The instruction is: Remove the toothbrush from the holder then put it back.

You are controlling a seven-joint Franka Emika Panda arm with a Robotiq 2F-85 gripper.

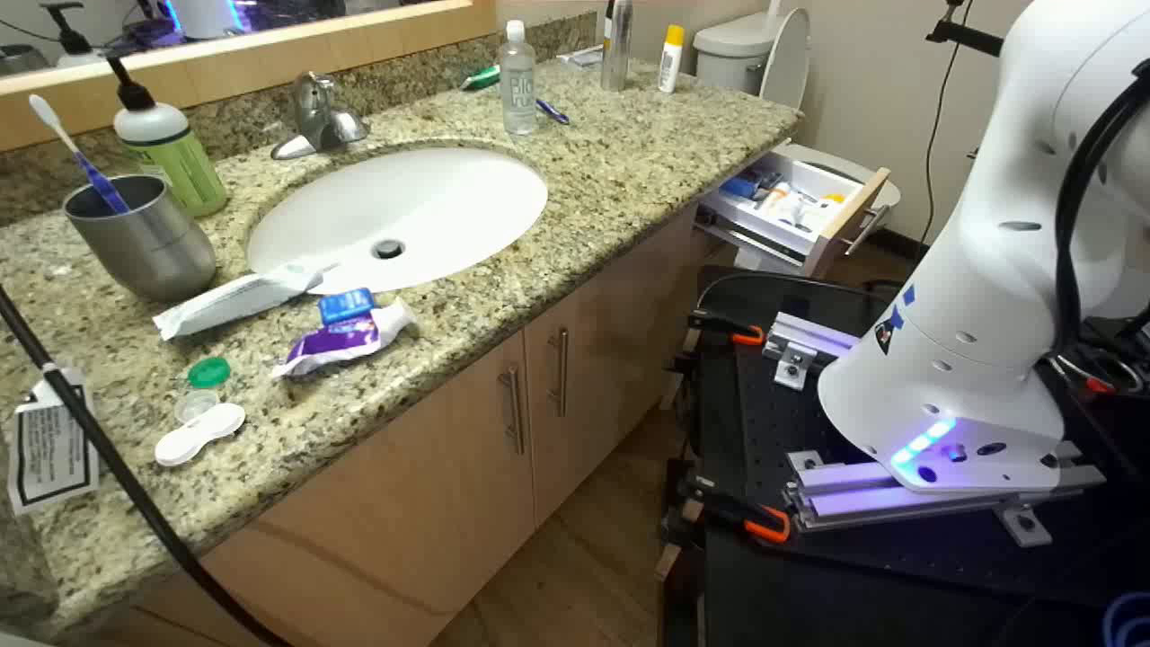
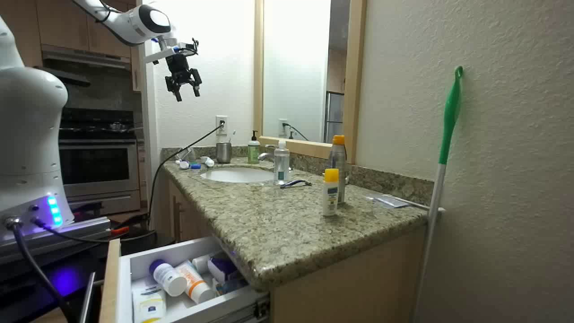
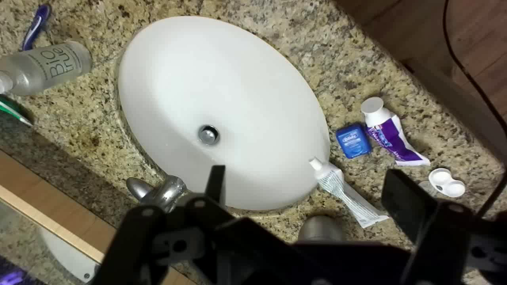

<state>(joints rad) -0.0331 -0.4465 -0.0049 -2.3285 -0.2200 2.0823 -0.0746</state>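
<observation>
The toothbrush (image 1: 103, 185), with a white head and blue handle, leans upright in the grey metal holder (image 1: 160, 247) at the counter's far left in an exterior view. The brush (image 2: 232, 136) and holder (image 2: 223, 153) also show small in an exterior view, near the outlet. My gripper (image 2: 187, 95) is open and empty, pointing down high above the counter near the holder. In the wrist view the fingers of the gripper (image 3: 305, 174) are wide apart. Only part of the holder (image 3: 320, 228) shows there, behind the gripper body; the toothbrush is hidden.
A soap pump (image 1: 171, 148) stands close behind the holder. A white tube (image 3: 348, 194), floss box (image 3: 353, 140) and purple tube (image 3: 396, 140) lie by the sink (image 3: 225, 99). The faucet (image 3: 164, 194) and mirror (image 2: 296, 72) are near. A black cable (image 2: 184, 150) crosses the counter end.
</observation>
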